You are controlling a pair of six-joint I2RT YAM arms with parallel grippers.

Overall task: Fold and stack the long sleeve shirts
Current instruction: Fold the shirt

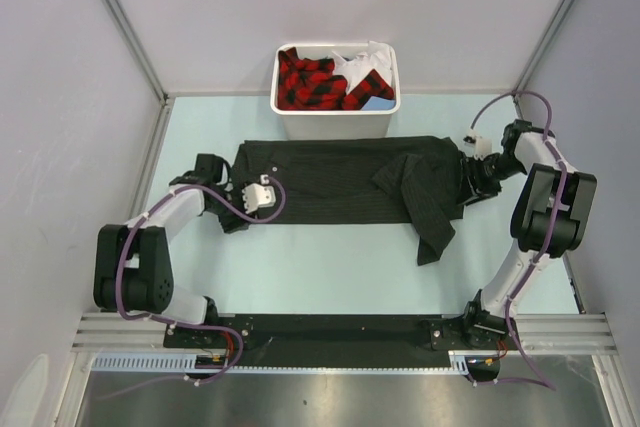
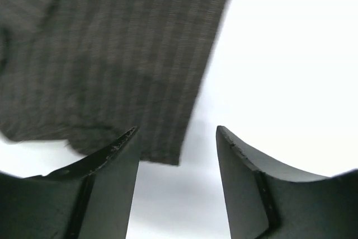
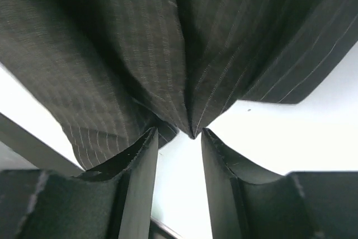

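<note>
The left arm (image 1: pixel 170 212) is bent back on itself, elbow out to the side and forearm reaching inward and low over the table (image 1: pixel 300 267). The left gripper (image 2: pixel 176 138) has its fingers (image 2: pixel 106 177) spread wide with nothing between the pads. The hem corner of the pinstriped shirt (image 1: pixel 330 182) lies just ahead of the tips, nearer one finger, and bare table lies ahead of the other.

The right arm (image 1: pixel 535 207) rises from its base, folds at the elbow and turns its wrist inward to the shirt's other end. The right gripper (image 3: pixel 178 138) has its fingers (image 3: pixel 134 172) a narrow gap apart, pale table showing between them. A pinched peak of dark cloth comes down right to the tips; whether it touches them is hard to tell.

The shirt lies spread crosswise between the two grippers, and one sleeve (image 1: pixel 437 232) trails toward the near edge close to the right fingers. Beyond the shirt, midway between the two grippers, stands a white bin (image 1: pixel 335 127) holding red-and-black plaid garments (image 1: pixel 310 82). The table is pale blue-green, closed in by plain grey walls (image 1: pixel 60 67).
</note>
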